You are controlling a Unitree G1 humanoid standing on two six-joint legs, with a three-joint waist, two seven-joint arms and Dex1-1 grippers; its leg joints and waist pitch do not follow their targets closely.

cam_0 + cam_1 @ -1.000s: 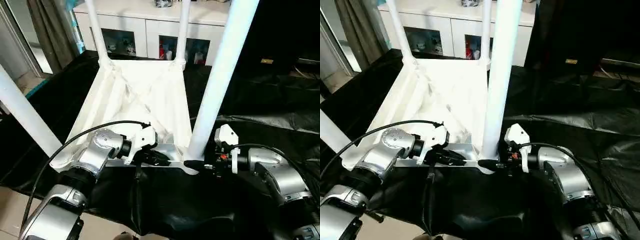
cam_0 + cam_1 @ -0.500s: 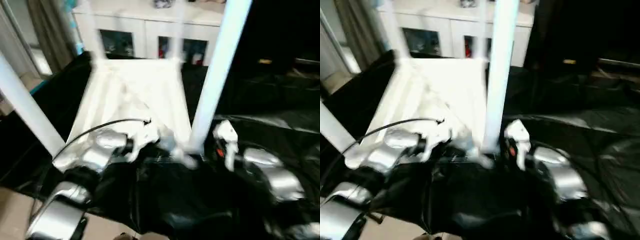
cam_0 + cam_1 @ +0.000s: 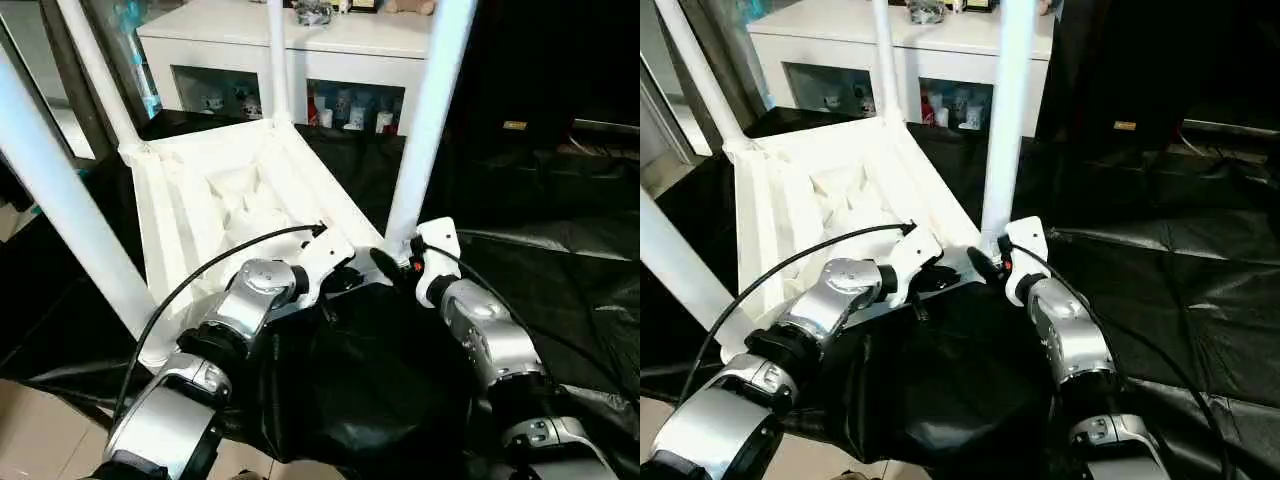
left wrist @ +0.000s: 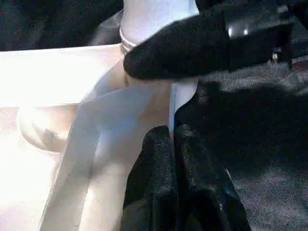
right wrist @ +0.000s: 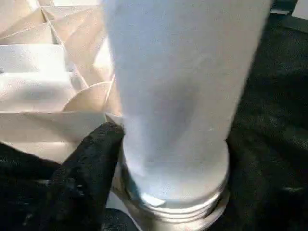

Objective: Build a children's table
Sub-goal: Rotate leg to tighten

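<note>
The children's table [image 3: 200, 200] lies upside down on a black sheet, its ribbed underside facing up and four white legs standing in the corner sockets. My right gripper [image 3: 398, 260] is at the foot of the near right leg [image 3: 425, 120], with a black finger [image 5: 86, 163] pressed against the leg just above its threaded collar. My left gripper [image 4: 172, 137] is shut, its fingertips pinching the thin wall of the table's near rim [image 4: 144, 101] right beside that corner. The near left leg [image 3: 60, 200] rises at the left edge of the head view.
A white cabinet [image 3: 300, 40] with glass-fronted shelves stands just behind the table. The black sheet [image 3: 540, 200] covers the floor to the right and in front. Bare floor [image 3: 30, 400] shows at the near left. Dark furniture [image 3: 540, 60] stands at the back right.
The table has turned on the sheet: its far end swung left and the near right corner sits farther from me. Both grippers went with that corner. The view also shifted.
</note>
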